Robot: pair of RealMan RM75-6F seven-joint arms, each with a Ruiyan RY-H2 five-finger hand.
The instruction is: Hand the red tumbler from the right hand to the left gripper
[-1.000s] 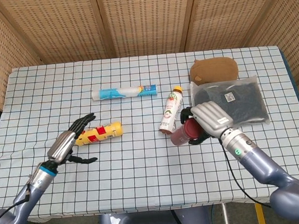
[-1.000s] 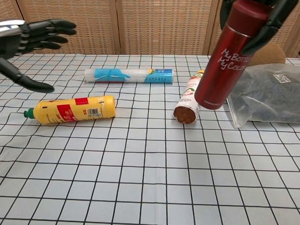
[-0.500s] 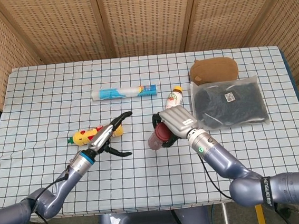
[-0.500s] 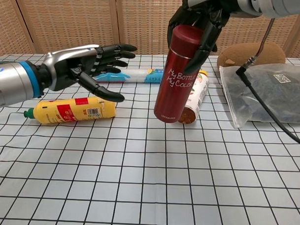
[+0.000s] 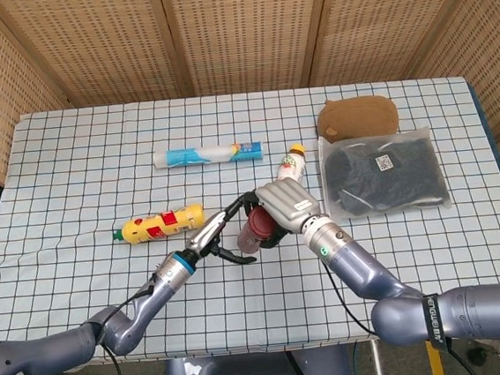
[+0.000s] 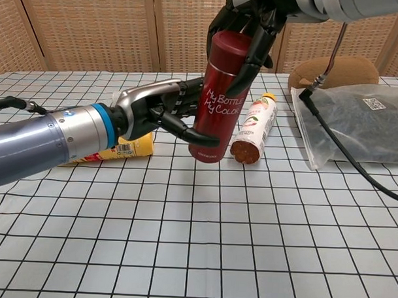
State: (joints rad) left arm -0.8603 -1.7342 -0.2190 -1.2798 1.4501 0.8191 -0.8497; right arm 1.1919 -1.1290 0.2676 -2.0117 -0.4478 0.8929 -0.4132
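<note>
The red tumbler [image 6: 218, 97] with white lettering hangs tilted above the table, also seen as the tumbler [image 5: 254, 232] in the head view. My right hand [image 6: 248, 23] grips it from above around its cap end; the head view shows this right hand [image 5: 284, 204] over it. My left hand [image 6: 162, 112] has come up against the tumbler's lower half from the left, with its thumb in front and its fingers behind. The fingers are spread, and I cannot tell whether they touch the tumbler. In the head view the left hand [image 5: 217, 235] sits right beside the tumbler.
A yellow sauce bottle [image 6: 132, 147] lies behind my left forearm. A drink bottle [image 6: 254, 127] lies just right of the tumbler. A blue-and-white tube [image 5: 207, 154] lies further back. A black bag [image 6: 363, 125] and a brown pouch [image 5: 357, 117] are at the right.
My left hand has moved right until its fingers bracket the tumbler's lower half. My right hand has carried the tumbler slightly left and lower.
</note>
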